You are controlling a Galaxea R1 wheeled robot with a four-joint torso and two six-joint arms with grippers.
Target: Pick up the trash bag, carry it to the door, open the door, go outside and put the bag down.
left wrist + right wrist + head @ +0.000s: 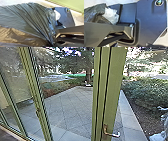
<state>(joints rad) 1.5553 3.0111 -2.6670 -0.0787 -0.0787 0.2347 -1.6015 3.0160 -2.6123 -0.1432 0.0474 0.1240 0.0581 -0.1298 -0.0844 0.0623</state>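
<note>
Left wrist view: the trash bag [31,18] seems limp, slippery; left pincer [53,43] holds its gathered neck [49,36], the surest grip; right pincer, cannot tell.

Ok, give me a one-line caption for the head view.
A green door frame with a metal handle, a paved yard, bushes and a tree beyond.

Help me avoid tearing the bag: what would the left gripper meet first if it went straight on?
Most likely the black trash bag, whose gathered creases look very close in front, though the depth is unclear.
</note>
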